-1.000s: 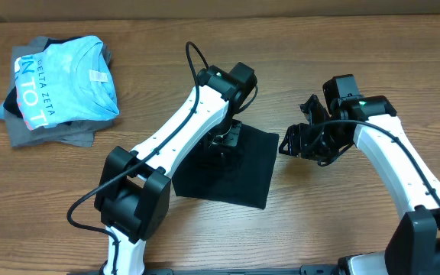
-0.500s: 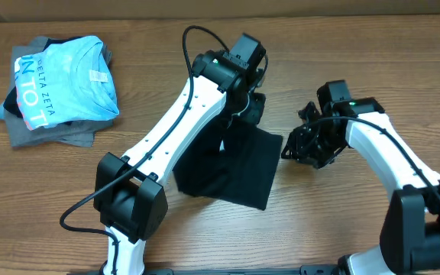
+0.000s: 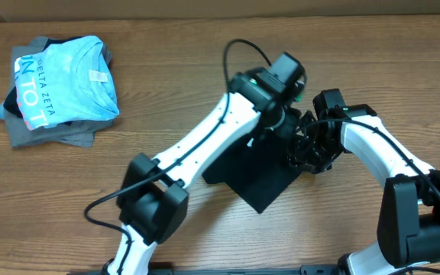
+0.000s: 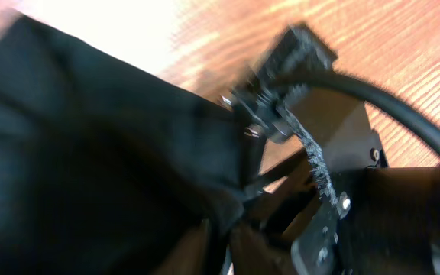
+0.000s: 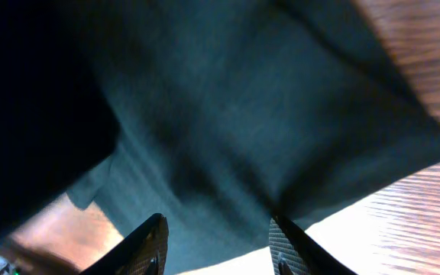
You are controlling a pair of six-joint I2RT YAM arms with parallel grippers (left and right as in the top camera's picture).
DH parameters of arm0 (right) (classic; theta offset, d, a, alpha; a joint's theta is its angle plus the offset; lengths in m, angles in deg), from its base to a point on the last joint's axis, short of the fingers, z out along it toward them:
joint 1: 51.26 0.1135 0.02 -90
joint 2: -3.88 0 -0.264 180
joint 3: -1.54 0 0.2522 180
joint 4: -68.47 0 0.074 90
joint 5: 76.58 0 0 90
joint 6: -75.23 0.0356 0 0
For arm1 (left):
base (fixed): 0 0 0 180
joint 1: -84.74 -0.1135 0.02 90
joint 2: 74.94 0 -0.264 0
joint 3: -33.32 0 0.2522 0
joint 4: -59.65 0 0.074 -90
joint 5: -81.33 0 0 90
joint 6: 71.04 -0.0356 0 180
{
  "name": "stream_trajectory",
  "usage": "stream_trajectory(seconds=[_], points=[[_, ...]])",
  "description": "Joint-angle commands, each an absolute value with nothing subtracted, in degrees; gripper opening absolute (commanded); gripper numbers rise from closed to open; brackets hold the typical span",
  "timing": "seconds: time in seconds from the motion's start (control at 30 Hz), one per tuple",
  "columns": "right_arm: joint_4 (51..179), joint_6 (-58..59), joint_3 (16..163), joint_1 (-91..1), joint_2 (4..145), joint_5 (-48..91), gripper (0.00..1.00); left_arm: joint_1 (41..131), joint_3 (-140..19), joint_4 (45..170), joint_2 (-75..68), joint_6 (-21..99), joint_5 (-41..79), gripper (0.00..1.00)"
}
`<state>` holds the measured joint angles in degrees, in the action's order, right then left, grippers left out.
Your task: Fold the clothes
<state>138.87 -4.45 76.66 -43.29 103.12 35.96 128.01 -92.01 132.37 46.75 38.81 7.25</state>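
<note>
I judge myself mid-fold: my left pincer [image 4: 231, 229] is closed on a bunched edge of the black T-shirt [image 3: 254, 172], which lies on the bench [image 3: 166, 92] well right of the folded pile [image 3: 63, 80], and my right pincer [image 5: 217, 229], gaping over the cloth, must next close.

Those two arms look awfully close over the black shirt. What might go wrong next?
The left gripper and right gripper sit almost touching, so they might collide. The shirt looks bunched where the left gripper seems to pinch it, so its folds may slip apart.
</note>
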Motion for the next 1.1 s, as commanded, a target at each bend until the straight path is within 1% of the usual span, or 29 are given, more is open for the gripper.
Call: stream_trajectory(seconds=[0.0,0.07,0.13,0.17,0.27,0.37,0.4,0.47,0.63,0.67,0.73,0.87,0.9,0.97,1.07], points=[[137.8,-2.0,75.6,-43.2,103.0,33.3,0.46,128.7,-93.0,132.0,48.2,40.4,8.3,0.27],[137.8,-1.1,75.2,-43.3,103.0,33.1,0.46,128.5,-93.1,132.4,47.9,40.4,7.7,0.32],[138.2,-1.2,75.2,-43.3,103.0,32.9,0.51,127.7,-93.8,133.4,47.2,40.4,6.7,0.35],[138.3,-1.1,75.2,-43.3,103.0,32.9,0.51,127.0,-94.5,134.3,46.7,40.4,6.0,0.38],[138.5,-1.0,75.2,-43.3,102.9,32.9,0.54,124.9,-97.4,138.4,45.0,39.4,2.9,0.40],[139.7,-1.5,76.4,-43.4,101.8,32.9,0.52,122.2,-100.1,143.5,42.8,37.9,-2.8,0.47],[140.3,-1.7,77.2,-43.4,100.9,32.9,0.52,120.9,-100.9,145.5,41.9,37.5,-5.1,0.50],[141.2,-2.6,78.8,-43.4,98.1,33.1,0.52,118.7,-101.5,148.1,40.8,36.0,-7.7,0.52],[143.2,-6.2,83.4,-42.5,89.1,37.8,0.53,112.8,-101.3,152.3,40.8,33.2,-7.6,0.57],[143.1,-5.6,83.7,-42.3,87.8,39.1,0.55,111.7,-101.3,152.8,41.0,32.8,-7.5,0.58],[142.3,-0.8,83.7,-42.2,86.2,40.1,0.54,109.5,-101.3,153.0,41.7,31.4,-5.2,0.59],[140.7,9.4,82.8,-41.5,87.3,40.7,0.54,106.4,-101.2,152.4,42.6,28.9,0.0,0.58],[139.7,11.0,82.4,-41.1,88.1,41.2,0.55,106.0,-101.2,152.3,42.9,29.0,0.0,0.58],[136.9,13.8,81.3,-39.4,90.3,43.2,0.60,105.8,-101.2,152.2,43.5,29.0,0.0,0.59],[133.4,18.7,80.3,-37.0,93.9,43.9,0.62,105.8,-101.2,152.0,44.1,28.7,0.0,0.60]])
